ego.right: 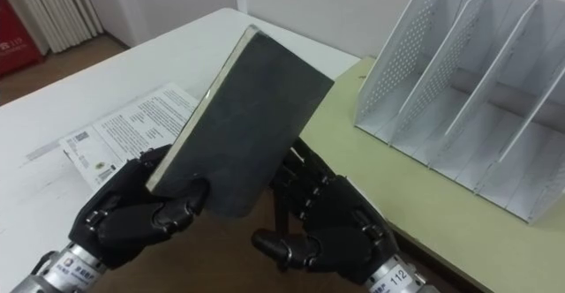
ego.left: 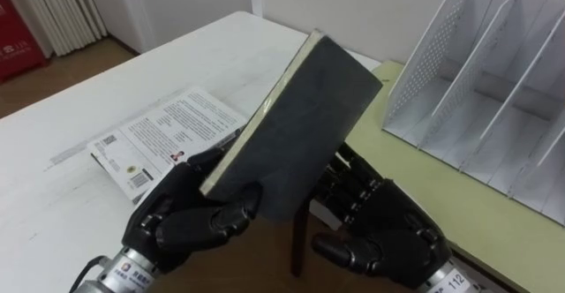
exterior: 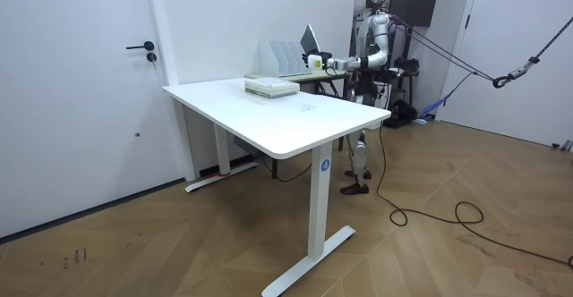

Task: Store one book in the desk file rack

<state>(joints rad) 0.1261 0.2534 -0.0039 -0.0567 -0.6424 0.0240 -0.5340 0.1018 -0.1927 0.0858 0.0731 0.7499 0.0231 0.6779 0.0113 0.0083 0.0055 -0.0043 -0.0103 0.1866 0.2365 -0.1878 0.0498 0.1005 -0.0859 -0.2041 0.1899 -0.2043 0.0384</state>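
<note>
1 dark book sits clamped in the left hand (right hand behind it: grip unclear).

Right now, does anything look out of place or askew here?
Nothing is spilled or damaged. The dark book is tilted because the left hand holds it, right hand below; the file rack stands upright, its visible slots empty.
</note>
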